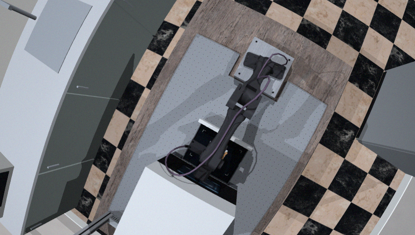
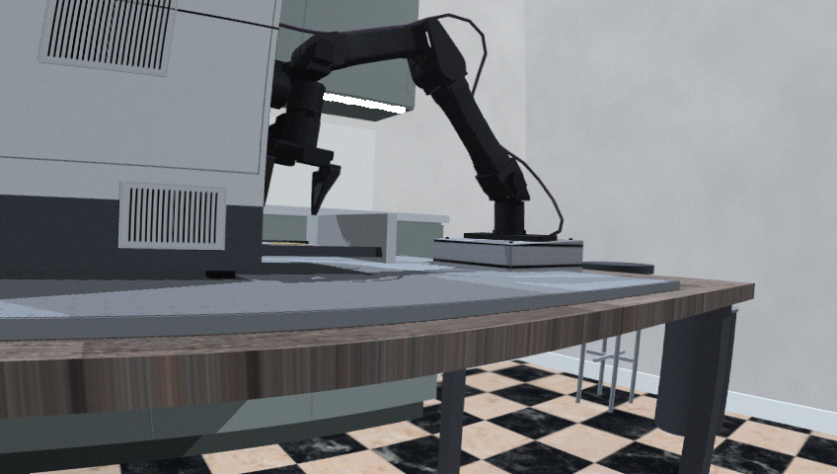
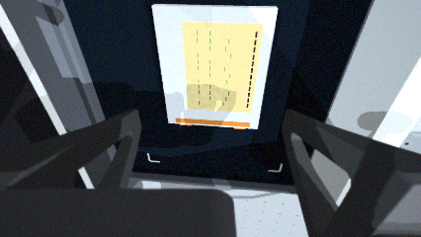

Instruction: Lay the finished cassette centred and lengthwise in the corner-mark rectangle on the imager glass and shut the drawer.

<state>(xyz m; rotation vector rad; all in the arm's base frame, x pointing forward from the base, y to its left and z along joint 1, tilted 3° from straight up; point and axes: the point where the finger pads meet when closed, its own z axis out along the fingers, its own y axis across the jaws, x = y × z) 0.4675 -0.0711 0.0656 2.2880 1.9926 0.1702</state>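
The finished cassette (image 3: pixel 214 66), a pale plate with a yellow gel, green dashes and an orange strip at its near end, lies flat on the dark glass (image 3: pixel 214 148) of the imager's open drawer. Two white corner marks (image 3: pixel 153 159) (image 3: pixel 276 169) show just beyond its orange end. My gripper (image 3: pixel 211 118) is open and empty and hangs well above the drawer, apart from the cassette. In the side view the gripper (image 2: pixel 299 182) hangs above the drawer (image 2: pixel 329 237), beside the imager's body (image 2: pixel 134 134). In the overhead view my arm hides most of the drawer; only an orange sliver (image 1: pixel 224 154) of the cassette shows.
The imager's white top (image 1: pixel 174 203) fills the near end of the grey mat. The drawer's pale front panel (image 1: pixel 224 135) faces my arm's base plate (image 1: pixel 263 66). A dark flat stool seat shows beyond the table, behind the base.
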